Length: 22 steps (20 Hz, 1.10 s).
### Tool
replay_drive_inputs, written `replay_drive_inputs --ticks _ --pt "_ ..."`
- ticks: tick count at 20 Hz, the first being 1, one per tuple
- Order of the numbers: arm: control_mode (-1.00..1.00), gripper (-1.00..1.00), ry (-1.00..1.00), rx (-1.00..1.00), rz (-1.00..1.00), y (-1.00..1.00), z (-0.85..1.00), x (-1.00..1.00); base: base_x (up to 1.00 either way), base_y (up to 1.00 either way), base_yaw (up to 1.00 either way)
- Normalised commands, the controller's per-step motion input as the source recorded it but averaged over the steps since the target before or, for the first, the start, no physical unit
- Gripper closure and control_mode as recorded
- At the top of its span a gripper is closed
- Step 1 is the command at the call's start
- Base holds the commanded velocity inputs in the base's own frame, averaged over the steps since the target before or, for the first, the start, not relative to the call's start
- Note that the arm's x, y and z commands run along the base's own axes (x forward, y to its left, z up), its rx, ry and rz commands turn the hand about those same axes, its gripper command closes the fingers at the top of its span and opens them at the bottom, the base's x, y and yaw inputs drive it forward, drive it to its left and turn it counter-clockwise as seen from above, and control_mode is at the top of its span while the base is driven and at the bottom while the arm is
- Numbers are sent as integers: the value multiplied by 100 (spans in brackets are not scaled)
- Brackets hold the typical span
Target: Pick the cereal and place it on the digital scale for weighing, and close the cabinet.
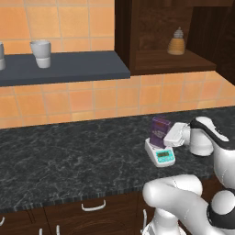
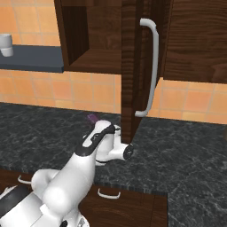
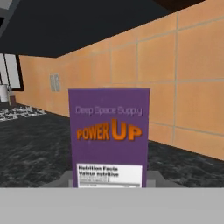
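You have the cereal (image 1: 160, 129) standing upright on the digital scale (image 1: 160, 155). Above it, the open cabinet (image 1: 158, 32) holds a tan bottle (image 1: 176, 42). Your gripper's (image 1: 173, 134) opening can't be told.

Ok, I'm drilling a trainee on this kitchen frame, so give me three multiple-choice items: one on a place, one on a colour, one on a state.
1. Where does the cereal box stand?
A. on the grey shelf
B. on the scale
C. inside the cabinet

2. What colour is the scale's display?
A. teal-green
B. red
C. yellow

3. How is the cabinet door?
A. shut
B. open
C. removed

Answers:
1 B, the box rises upright from the scale's top plate.
2 A, the front panel shows teal-green.
3 B, the door juts out edge-on, baring the bottle inside.
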Motion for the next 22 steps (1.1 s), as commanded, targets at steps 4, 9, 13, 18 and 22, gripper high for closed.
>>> replay_drive_inputs --ticks 4,9,13,18,22 --pt "-100 100 0 0 4 -5 -19 15 0 0 0" --pt "-100 100 0 0 1 -5 -14 21 0 0 0" --pt "-100 100 0 0 0 0 -8 11 0 0 0" --pt "-100 -100 0 0 0 0 -19 2 0 0 0" --pt "-100 -100 0 0 0 0 -3 0 0 0 0"
